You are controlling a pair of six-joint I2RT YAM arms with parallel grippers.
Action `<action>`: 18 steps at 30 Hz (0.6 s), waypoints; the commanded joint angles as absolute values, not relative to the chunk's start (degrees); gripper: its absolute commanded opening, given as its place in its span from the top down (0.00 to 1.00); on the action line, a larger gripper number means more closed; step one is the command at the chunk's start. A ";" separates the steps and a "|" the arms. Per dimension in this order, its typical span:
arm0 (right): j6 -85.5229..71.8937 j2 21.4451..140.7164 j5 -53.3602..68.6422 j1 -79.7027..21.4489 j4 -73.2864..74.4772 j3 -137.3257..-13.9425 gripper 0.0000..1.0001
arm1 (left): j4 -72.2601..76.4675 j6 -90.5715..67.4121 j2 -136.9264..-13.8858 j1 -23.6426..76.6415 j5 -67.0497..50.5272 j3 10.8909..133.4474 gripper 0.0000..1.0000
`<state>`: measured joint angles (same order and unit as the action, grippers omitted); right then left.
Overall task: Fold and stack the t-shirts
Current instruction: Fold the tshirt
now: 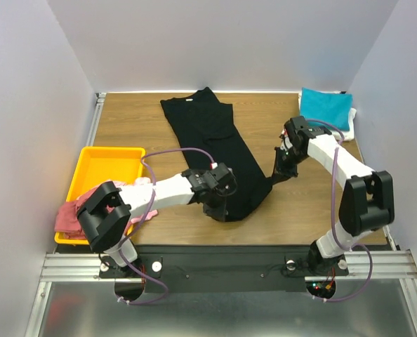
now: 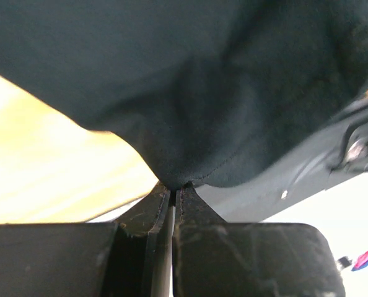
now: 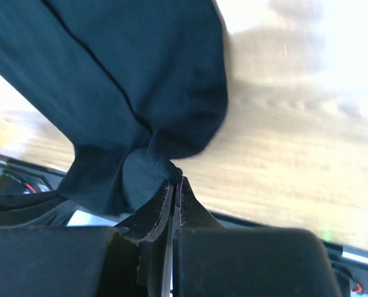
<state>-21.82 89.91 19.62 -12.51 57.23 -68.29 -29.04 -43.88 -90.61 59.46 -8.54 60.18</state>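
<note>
Your left tool and right tool each pinch the near hem of the black t-shirt, which stretches lengthwise away from them across the desk, right of the yellow tray.

Five shirts show in all: one black t-shirt, one teal t-shirt, one white t-shirt with only an edge visible, one pink t-shirt and one dusty red t-shirt. There is one yellow tray and one table. Two tools are counted: the left tool and the right tool.
</note>
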 commanded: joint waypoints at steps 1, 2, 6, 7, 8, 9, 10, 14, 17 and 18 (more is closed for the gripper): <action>-20.74 94.56 20.57 -13.09 54.67 -75.58 1.00 | -28.04 -40.87 -86.57 54.15 -8.35 61.08 1.00; -20.57 96.83 20.57 -13.01 54.41 -76.80 1.00 | -27.43 -40.00 -86.49 51.88 -8.96 61.26 1.00; -19.95 100.89 21.00 -13.01 54.14 -82.69 1.00 | -26.02 -38.41 -87.18 48.52 -10.10 62.22 1.00; -19.86 102.99 21.27 -13.01 54.14 -84.10 0.99 | -25.93 -37.97 -87.80 46.95 -10.19 62.49 1.00; -19.69 103.88 21.27 -13.01 54.23 -86.55 1.00 | -26.01 -37.19 -88.06 46.32 -10.20 63.10 1.00; -19.69 104.93 21.27 -13.01 54.14 -87.96 1.00 | -25.93 -36.74 -88.33 45.54 -10.37 63.28 1.00; -19.60 106.68 21.18 -12.92 54.14 -90.15 1.00 | -25.75 -36.04 -88.77 44.05 -10.46 63.63 1.00; -19.60 111.09 22.06 -13.01 54.14 -95.25 1.00 | -26.19 -33.93 -89.91 40.17 -10.46 65.65 1.00; -19.86 114.07 22.58 -13.01 54.14 -98.25 1.00 | -26.54 -32.79 -90.79 37.10 -10.46 67.58 1.00; -19.95 114.86 22.76 -13.01 54.14 -99.22 1.00 | -26.63 -31.83 -91.05 36.31 -10.55 68.11 1.00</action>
<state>-20.32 112.99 21.41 -12.51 55.16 -94.98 -26.44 -35.70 -90.74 39.11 -10.28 64.27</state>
